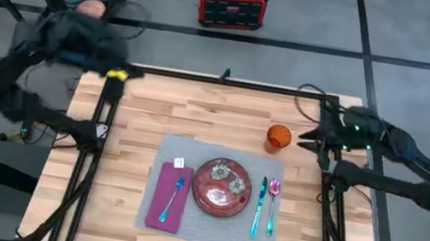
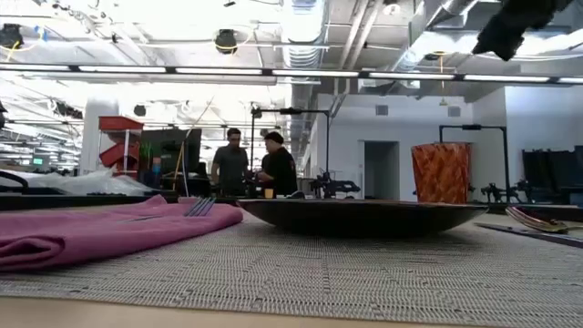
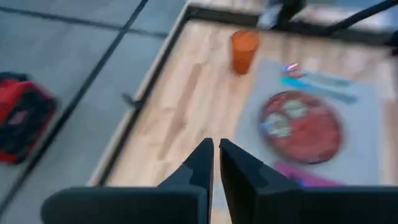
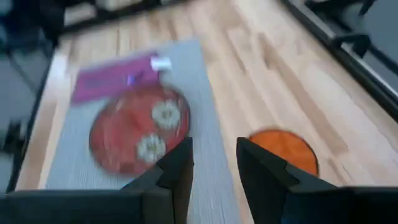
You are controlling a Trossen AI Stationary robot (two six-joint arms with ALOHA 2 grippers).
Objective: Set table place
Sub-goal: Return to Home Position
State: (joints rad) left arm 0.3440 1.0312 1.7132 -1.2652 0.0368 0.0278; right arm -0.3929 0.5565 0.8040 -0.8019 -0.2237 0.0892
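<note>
High view: grey placemat (image 1: 207, 227) lower centre on the table (image 1: 166, 104), flat under the plate (image 1: 221, 188); right gripper (image 1: 309, 141) at right, near the cup (image 1: 279, 136).
Low view: woven, soft, light, probably limp; best pinched at a bare corner.
Left wrist view: left gripper (image 3: 216, 163) nearly closed, empty.
Right wrist view: fingers moderately apart, empty.

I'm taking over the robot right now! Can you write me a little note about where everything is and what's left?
Left gripper: shut, empty, above the table's far left corner.
Right gripper: open, empty, beside the orange cup.
Placemat: red plate in the middle; purple napkin with blue fork on the left-arm side; blue utensil and pink spoon on the right-arm side; cup by its far corner.
Done: setting looks complete.
Left: send both arms home.
</note>
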